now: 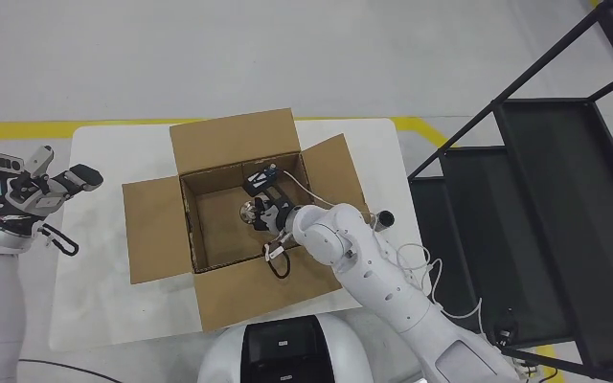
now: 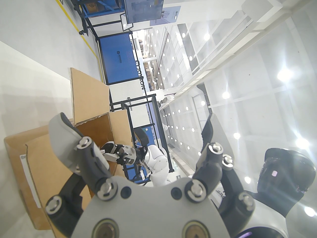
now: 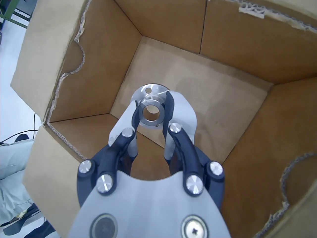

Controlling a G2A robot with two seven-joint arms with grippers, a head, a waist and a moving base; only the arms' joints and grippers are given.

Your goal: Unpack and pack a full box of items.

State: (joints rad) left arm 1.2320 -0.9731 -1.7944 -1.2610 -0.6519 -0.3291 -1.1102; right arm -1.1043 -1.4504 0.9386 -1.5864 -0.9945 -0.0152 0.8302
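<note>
My right gripper [image 3: 151,115] is clamped on the flange [image 3: 148,122] by its hub, mid-box [image 3: 173,25], with the bore axis running along the fingers. My left gripper [image 2: 135,122] hangs open past the tabletop's [image 1: 96,287] left edge, farther off.

Right arm [image 1: 369,273] is extending forward and inward from the shoulder, its wrist pitching downward. Right gripper [image 3: 151,111] is pointing down, its fingers [image 3: 182,110] clamping a metal flange [image 3: 148,91] from both sides. Left arm [image 1: 11,215] is holding out to the side, with left gripper [image 2: 135,125] tilting upward and its fingers standing wide apart.
</note>
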